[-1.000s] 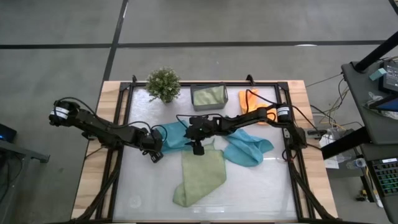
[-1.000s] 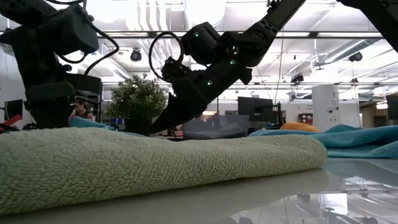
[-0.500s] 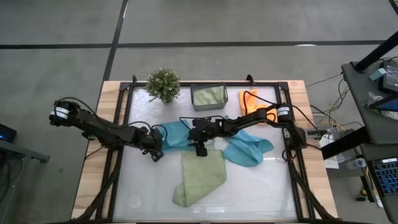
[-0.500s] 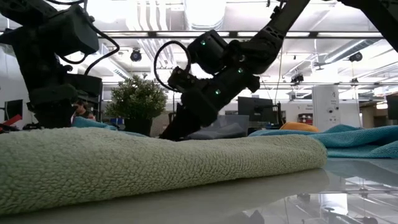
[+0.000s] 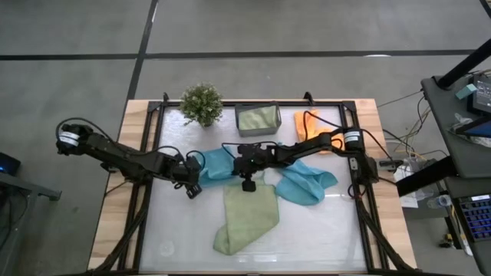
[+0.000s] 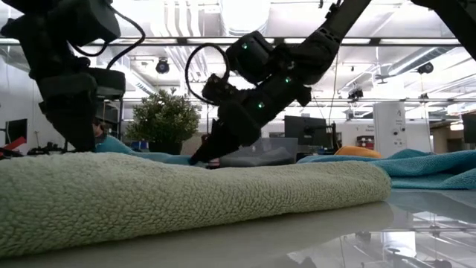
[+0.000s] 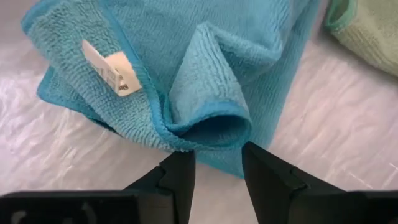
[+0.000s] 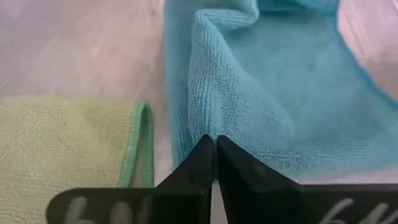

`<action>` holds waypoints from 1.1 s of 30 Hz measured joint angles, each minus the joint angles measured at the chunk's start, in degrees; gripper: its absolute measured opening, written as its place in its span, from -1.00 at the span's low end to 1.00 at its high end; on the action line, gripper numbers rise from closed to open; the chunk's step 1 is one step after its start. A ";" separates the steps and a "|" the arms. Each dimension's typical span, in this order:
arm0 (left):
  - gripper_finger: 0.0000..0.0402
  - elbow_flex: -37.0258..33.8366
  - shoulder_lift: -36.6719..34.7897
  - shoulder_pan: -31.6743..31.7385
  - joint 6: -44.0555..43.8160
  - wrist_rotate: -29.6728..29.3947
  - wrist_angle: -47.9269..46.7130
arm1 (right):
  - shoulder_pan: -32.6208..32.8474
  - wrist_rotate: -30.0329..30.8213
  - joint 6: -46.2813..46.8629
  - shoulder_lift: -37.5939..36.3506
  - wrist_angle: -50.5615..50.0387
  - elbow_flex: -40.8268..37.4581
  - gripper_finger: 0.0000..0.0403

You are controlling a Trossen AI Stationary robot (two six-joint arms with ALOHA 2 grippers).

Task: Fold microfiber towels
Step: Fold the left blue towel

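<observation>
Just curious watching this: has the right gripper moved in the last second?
Yes. The right gripper has dropped slightly toward the light green towel, away from the grey bin.

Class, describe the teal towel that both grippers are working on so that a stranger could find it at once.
Start at the potted plant on the table's far edge, then come toward the table's middle. The teal towel lies bunched there between the left gripper and the right gripper. Unlike the other teal towel, it shows a white tag.

Both arms are dark, almost black, built of jointed segments. Thin black cables run in loops along the left arm (image 5: 126, 157) and the right arm (image 5: 307, 146). Each has a round white marking near its base. Small green lights show on the right arm.
</observation>
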 joint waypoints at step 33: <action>-0.42 2.46 17.03 -6.64 -7.10 -7.82 14.61 | 0.15 3.12 7.87 -1.99 -4.07 -0.98 -0.39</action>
